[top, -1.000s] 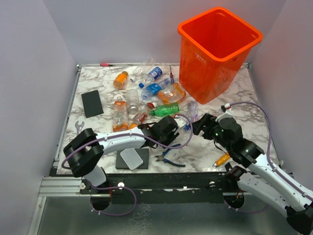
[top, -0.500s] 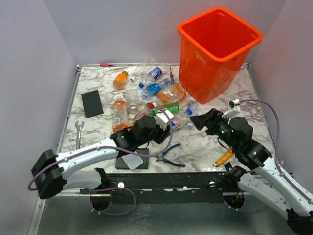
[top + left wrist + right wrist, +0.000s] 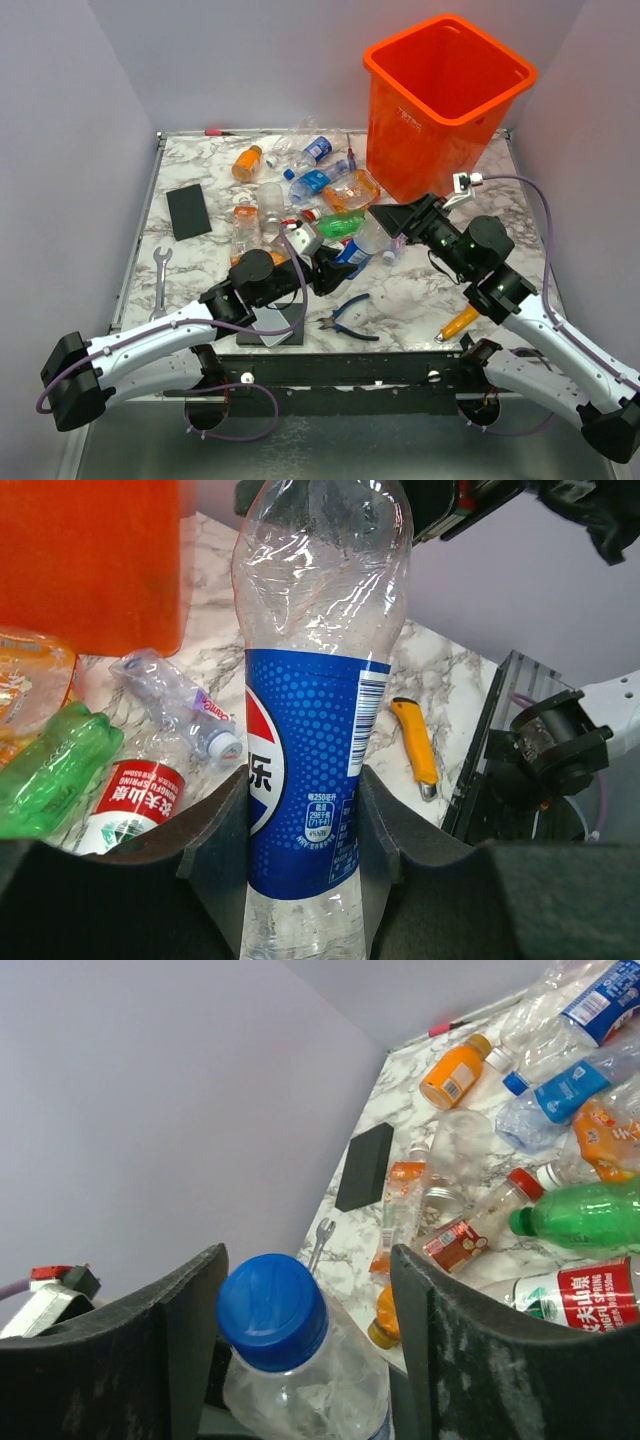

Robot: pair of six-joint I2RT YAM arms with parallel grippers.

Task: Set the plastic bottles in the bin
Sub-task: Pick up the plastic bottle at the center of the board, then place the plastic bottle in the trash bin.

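A clear plastic bottle (image 3: 310, 750) with a blue label and blue cap (image 3: 272, 1310) is clamped at its middle in my left gripper (image 3: 305, 780), which is shut on it well above the table (image 3: 357, 247). My right gripper (image 3: 310, 1260) is open, with its fingers on either side of the cap and a gap on the right side. Several other plastic bottles (image 3: 300, 190) lie in a heap mid-table, among them a green one (image 3: 340, 224) and an orange one (image 3: 246, 162). The orange bin (image 3: 450, 110) stands at the far right.
Blue-handled pliers (image 3: 347, 318) lie near the front edge and an orange-handled utility knife lies at the front right. A black block (image 3: 188, 211) and a wrench (image 3: 160, 270) sit on the left. A dark pad (image 3: 270, 322) lies by the left arm.
The left arm has lifted up and now holds the blue-labelled bottle off the table. The right gripper has moved up and left to the cap end, and its jaws have narrowed.
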